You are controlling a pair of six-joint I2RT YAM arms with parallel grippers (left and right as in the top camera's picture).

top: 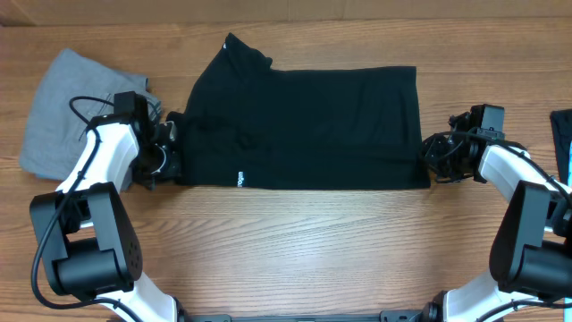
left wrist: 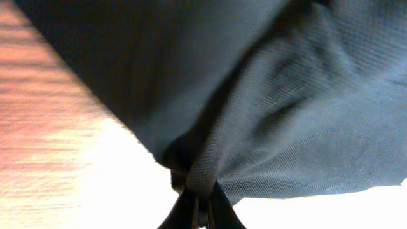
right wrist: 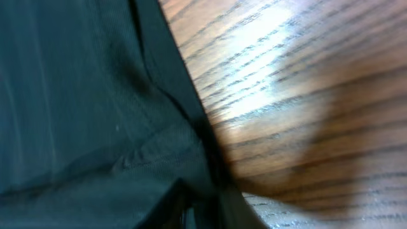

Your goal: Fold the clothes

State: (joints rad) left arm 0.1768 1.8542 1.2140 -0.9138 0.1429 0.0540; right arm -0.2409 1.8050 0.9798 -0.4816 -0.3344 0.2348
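Black garment [top: 304, 125] spread flat across middle of counter [top: 295, 241]. Left pincer [left wrist: 200, 207] clamped on bunched fabric at left edge, likely to drag it briefly and let go. Right pincer [top: 438, 159] at opposite edge; cannot tell if gripping. Grey trousers [top: 63, 107] aside, far left.

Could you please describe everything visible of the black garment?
The black garment is soft, fine-knit fabric lying flat across the wooden table as a broad rectangle, a corner jutting out at its upper left, with a small white print near its lower edge. The left gripper is shut on a bunched fold at its left edge; the right gripper meets its right edge, grip unclear.
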